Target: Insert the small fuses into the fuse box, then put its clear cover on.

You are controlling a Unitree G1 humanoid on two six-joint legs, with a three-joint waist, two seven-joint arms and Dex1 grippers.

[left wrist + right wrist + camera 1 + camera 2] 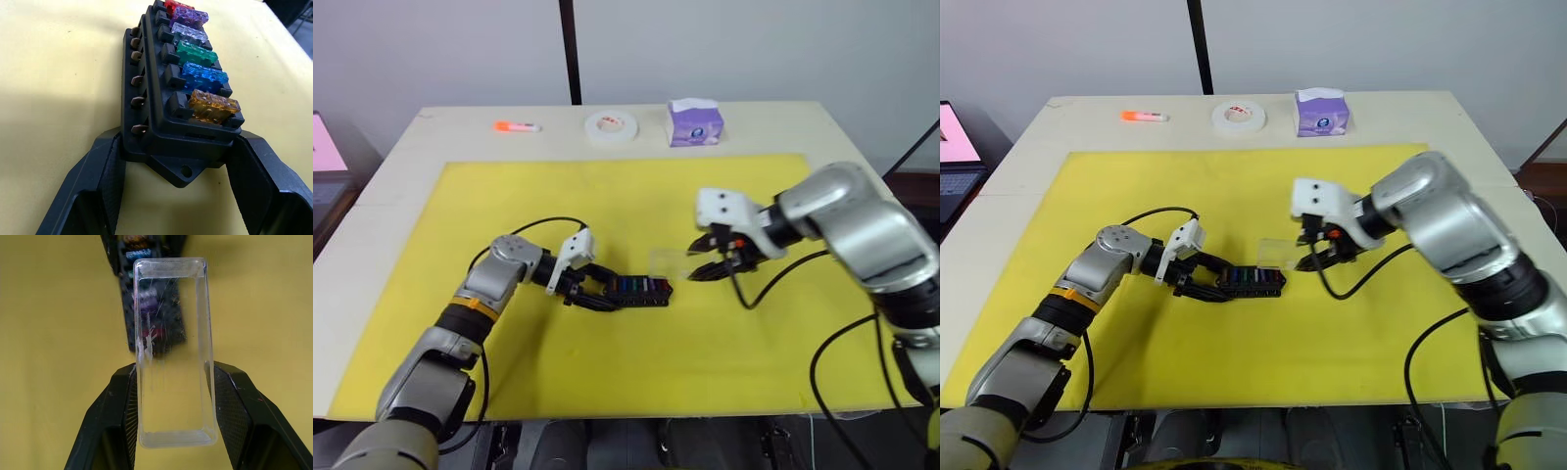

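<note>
left pincer (181, 161) – clamped on fuse box (168, 93) | right pincer (171, 406) – gripping clear cover (173, 352) above it

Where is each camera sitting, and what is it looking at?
Head cameras, both eyes: look down over both arms at the yellow mat.
Left wrist: looks along the left gripper clamping the fuse box.
Right wrist: looks along the right gripper holding the clear cover.
Shared: all four views show the fuse box.
</note>
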